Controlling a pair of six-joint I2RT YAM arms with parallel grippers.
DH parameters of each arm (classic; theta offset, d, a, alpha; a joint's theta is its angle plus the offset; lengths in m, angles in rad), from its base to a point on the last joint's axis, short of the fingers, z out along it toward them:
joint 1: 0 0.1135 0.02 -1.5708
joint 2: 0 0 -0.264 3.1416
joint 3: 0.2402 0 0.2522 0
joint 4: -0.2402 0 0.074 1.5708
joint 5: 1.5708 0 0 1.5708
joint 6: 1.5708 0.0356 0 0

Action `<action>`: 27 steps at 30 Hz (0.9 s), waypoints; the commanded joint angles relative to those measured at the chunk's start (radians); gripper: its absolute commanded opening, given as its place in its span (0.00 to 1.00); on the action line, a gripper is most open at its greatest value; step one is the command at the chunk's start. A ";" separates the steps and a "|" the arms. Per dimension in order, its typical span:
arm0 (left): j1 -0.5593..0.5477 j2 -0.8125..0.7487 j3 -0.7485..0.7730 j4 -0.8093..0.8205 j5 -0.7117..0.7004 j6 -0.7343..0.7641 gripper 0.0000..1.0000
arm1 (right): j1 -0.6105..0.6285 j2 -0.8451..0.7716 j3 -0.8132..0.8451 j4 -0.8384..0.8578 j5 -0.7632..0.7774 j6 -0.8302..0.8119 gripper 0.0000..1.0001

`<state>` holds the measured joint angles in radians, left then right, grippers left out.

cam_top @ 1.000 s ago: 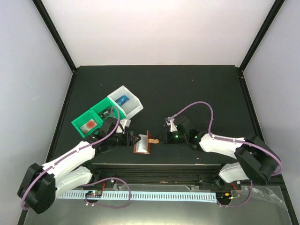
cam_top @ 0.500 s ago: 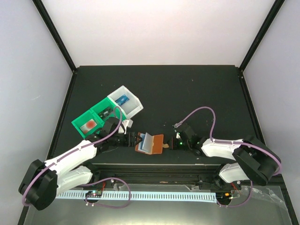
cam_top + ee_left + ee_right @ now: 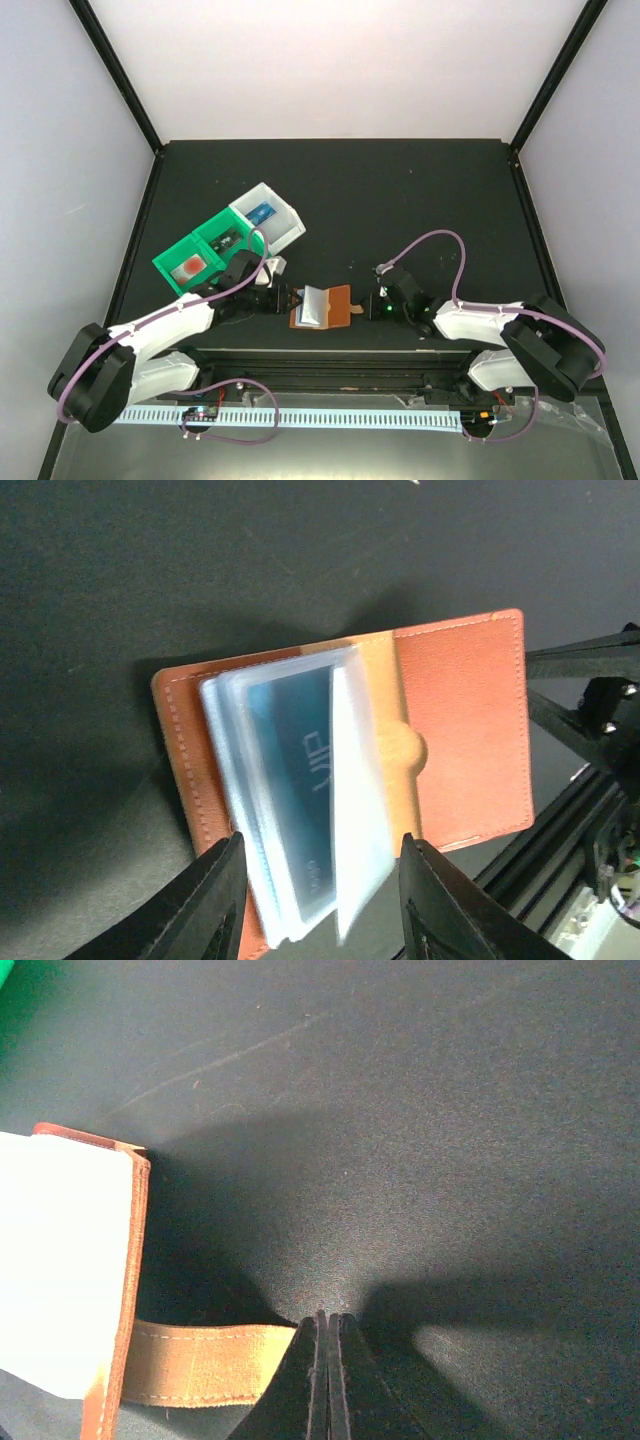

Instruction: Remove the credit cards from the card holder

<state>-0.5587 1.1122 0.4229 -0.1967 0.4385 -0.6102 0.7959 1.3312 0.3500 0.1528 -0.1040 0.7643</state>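
Two arms meet at the open card holder (image 3: 322,306) at the table's near edge; a blue card (image 3: 263,213) and a red card (image 3: 190,266) lie in the bin tray (image 3: 288,236). From the left wrist, the left gripper (image 3: 315,910) is spread wide, straddling the clear pockets (image 3: 350,810), which hold a teal card (image 3: 295,760). From the right wrist, the right gripper (image 3: 327,1380) is pressed closed, its tips touching the tan strap (image 3: 200,1360).

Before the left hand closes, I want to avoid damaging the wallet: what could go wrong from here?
1. The open left hand straddles the whole stack of clear pockets. Closing may pinch the pockets rather than the blue card, creasing them or dragging the card holder.
2. Only the shut right hand at the strap seems to steady it. If that slips, the holder could slide.
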 commanded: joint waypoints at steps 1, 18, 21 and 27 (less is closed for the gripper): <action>-0.009 -0.013 0.022 0.094 0.076 -0.026 0.46 | 0.002 0.030 -0.011 -0.013 0.020 0.003 0.01; -0.018 0.157 0.105 0.188 0.145 -0.009 0.58 | 0.001 0.031 -0.015 0.003 0.013 0.001 0.01; -0.024 0.163 0.106 0.205 0.155 -0.016 0.57 | 0.001 0.030 -0.013 0.003 0.012 0.001 0.01; -0.028 0.208 0.095 0.233 0.155 -0.024 0.57 | 0.001 0.032 -0.003 0.004 0.009 -0.003 0.01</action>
<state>-0.5785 1.2938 0.4904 -0.0170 0.5728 -0.6388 0.7959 1.3422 0.3492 0.1761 -0.1093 0.7658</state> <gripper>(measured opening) 0.567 0.009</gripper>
